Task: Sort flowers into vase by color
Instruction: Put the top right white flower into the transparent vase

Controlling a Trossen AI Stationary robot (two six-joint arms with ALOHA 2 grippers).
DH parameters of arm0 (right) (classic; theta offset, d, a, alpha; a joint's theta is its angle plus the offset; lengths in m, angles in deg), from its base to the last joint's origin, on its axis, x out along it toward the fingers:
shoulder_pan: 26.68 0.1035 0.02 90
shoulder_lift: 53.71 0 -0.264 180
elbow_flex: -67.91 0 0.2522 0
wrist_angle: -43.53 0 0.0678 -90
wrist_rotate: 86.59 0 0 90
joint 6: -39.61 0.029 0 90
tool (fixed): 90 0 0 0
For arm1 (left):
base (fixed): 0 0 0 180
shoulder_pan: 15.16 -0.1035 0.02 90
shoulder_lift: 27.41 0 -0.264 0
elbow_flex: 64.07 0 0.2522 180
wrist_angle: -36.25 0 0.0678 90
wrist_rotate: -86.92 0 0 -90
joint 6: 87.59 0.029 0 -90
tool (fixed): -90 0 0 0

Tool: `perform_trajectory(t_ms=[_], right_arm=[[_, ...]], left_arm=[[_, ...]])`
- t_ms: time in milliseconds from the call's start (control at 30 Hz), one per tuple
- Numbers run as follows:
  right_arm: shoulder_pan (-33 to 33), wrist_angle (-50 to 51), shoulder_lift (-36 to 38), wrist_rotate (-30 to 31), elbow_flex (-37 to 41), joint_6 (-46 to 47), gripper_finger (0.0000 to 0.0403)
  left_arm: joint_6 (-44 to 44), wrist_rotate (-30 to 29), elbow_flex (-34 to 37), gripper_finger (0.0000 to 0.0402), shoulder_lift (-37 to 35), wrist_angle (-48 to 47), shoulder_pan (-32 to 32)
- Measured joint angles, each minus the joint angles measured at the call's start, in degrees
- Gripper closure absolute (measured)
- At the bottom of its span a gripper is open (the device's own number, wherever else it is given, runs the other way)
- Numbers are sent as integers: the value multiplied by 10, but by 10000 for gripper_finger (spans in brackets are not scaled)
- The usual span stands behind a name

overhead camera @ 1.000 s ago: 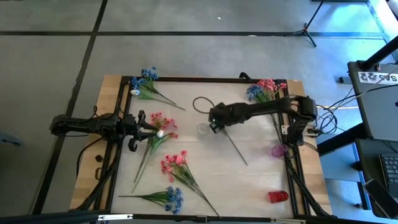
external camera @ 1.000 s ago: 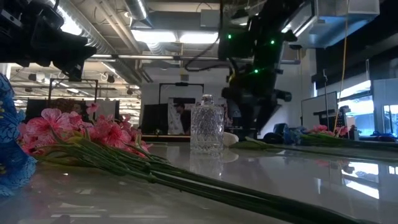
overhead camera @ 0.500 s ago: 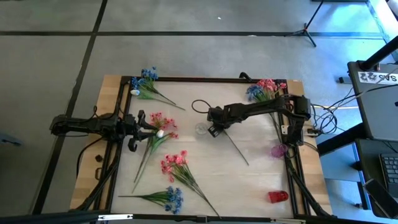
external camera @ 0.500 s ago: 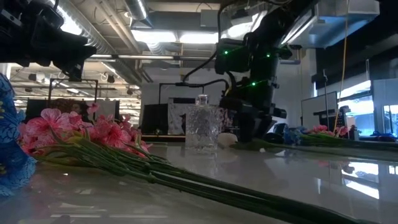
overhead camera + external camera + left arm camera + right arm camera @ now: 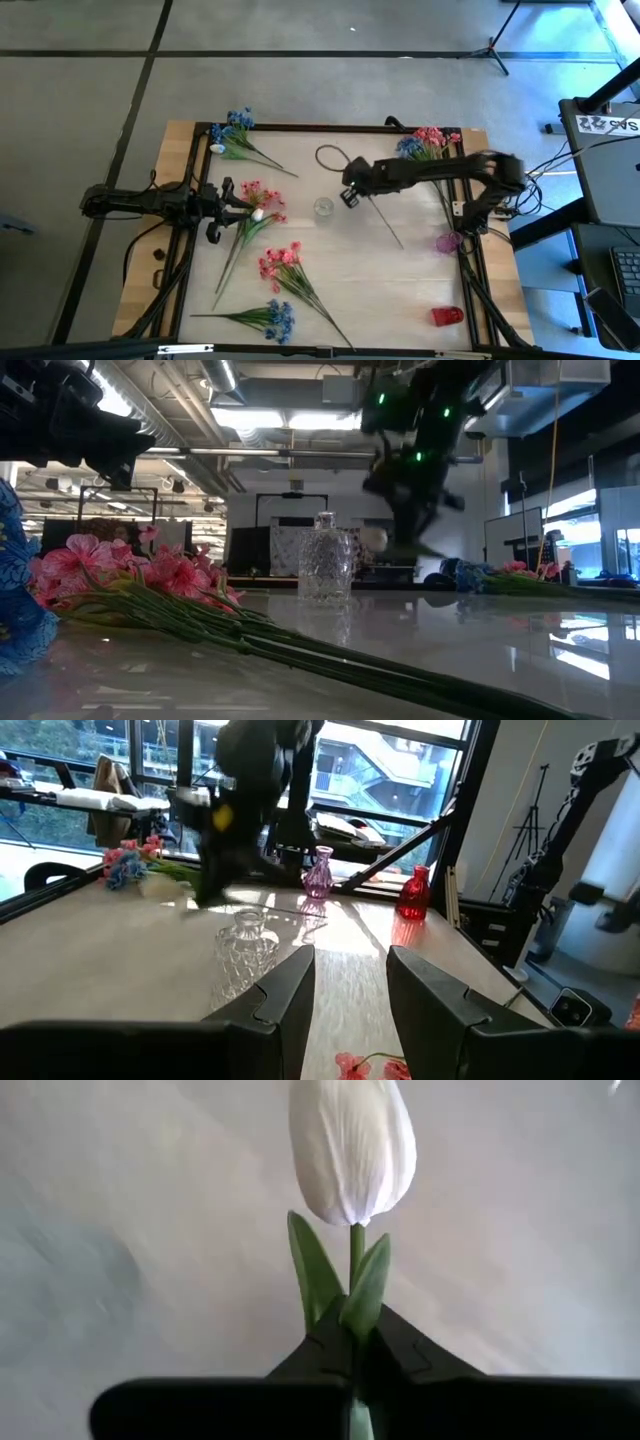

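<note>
Reading the table from my left side across: my left gripper [image 5: 222,210] hangs over the left edge beside a pink sprig [image 5: 258,196], its fingers [image 5: 290,990] parted with nothing between them. Near it lies a white bud [image 5: 257,214], touching the pink blooms. Further toward the middle stands the clear glass vase [image 5: 323,207], upright and without any flower in it. Just beside it, on its right, my right gripper [image 5: 349,193] is clenched on the stem of a white flower [image 5: 352,1150]; the wrist view shows the bud standing straight ahead of my closed fingers [image 5: 325,1345], with two leaves just above the pinch. The long stem [image 5: 388,222] trails away from the gripper toward the table's right side.

My worry is that long trailing stem. I judge that if I swing toward the vase too low, its free end could drag on the table and twist the flower in my grip, or sweep against the vase and tip it, since the vase looks light and narrow. The neck is also small, so a stem end that wobbles may miss it.

Counting: two pink sprigs lie on the left half, with another pink [image 5: 434,136] and blue cluster [image 5: 408,148] bunched at the far right corner; two blue sprigs lie at the far left corner [image 5: 234,124] and near edge [image 5: 278,318]. Vases number three: clear, purple [image 5: 447,241], red [image 5: 446,315].
</note>
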Motion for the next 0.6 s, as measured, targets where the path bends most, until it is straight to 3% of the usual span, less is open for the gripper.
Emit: perform_trajectory(t_ms=[133,267,433,600], right_arm=[[16,-87,63,53,0,-35,390],[56,-261,99,78,-1,-119,397],[107,-468,105,83,-2,-244,394],[129,-574,97,99,-1,-333,399]], left_arm=[[0,0,0,278,0,0,0],[0,0,0,278,0,0,0],[0,-2,0,278,0,0,0],[0,-6,0,278,0,0,0]])
